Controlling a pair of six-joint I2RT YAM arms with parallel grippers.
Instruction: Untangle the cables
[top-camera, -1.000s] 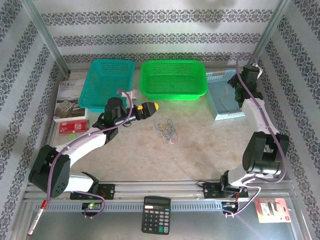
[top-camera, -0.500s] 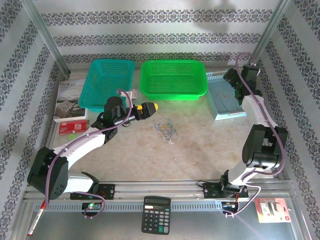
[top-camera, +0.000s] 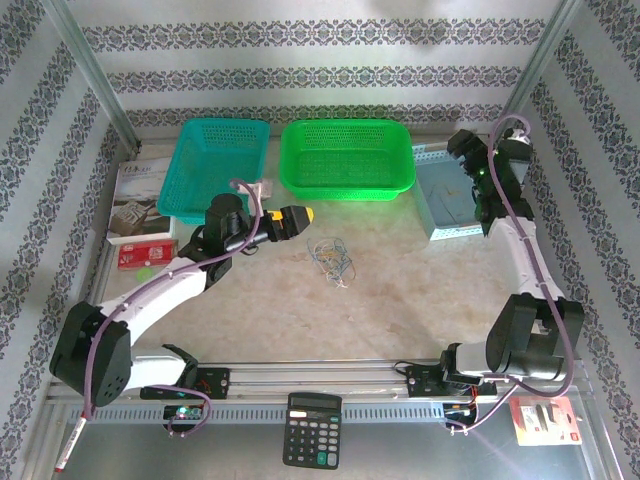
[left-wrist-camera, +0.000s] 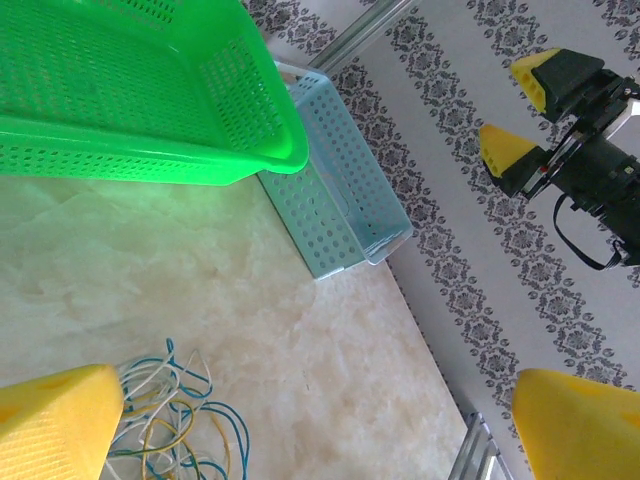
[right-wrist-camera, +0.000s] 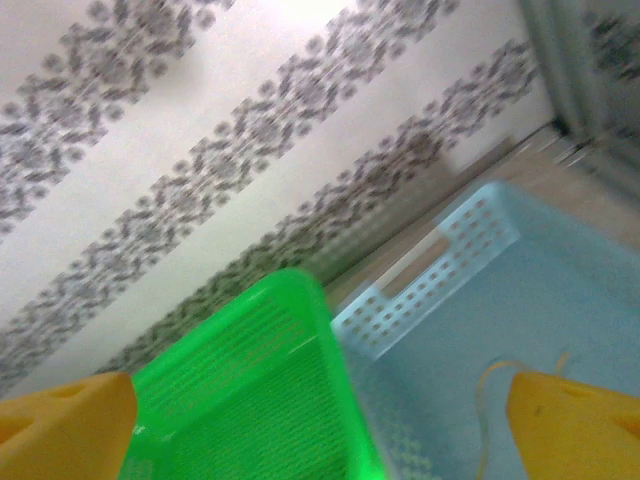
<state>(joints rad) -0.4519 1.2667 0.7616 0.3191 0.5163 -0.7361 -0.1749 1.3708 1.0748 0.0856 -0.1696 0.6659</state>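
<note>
- Currently, the left gripper (top-camera: 306, 214) sits high over the marble-pattern table (top-camera: 420, 290) and points right toward its centre. Its yellow fingers (left-wrist-camera: 55, 425) stand wide apart with nothing clamped between them.
- The cables (top-camera: 333, 258) form a small loose tangle of blue, yellow and white wires. They lie flat on the table near its centre, well below the left gripper's tips and slightly nearer the arm bases. In the top view they are apart from those tips.
- In the left wrist view the cables (left-wrist-camera: 175, 425) appear just beside the lower-left finger. They do not touch that finger.
- The right gripper (top-camera: 462, 147) is raised above the far end of the light blue basket (top-camera: 440, 215) at the right rear of the table. Its yellow fingers (right-wrist-camera: 60, 425) are spread wide and hold nothing.
- The left wrist view also shows the right gripper (left-wrist-camera: 520, 112) against the patterned wall (left-wrist-camera: 470, 260), with its two tips separated.
- A thin pale strand (right-wrist-camera: 490, 385) lies on the floor of the light blue basket. The blur prevents further detail.
- The green basket (top-camera: 345, 190) stands at the centre rear and the teal basket (top-camera: 220, 165) to its left.
- A calculator (top-camera: 313, 430) rests at the near edge between the arm bases.
</note>
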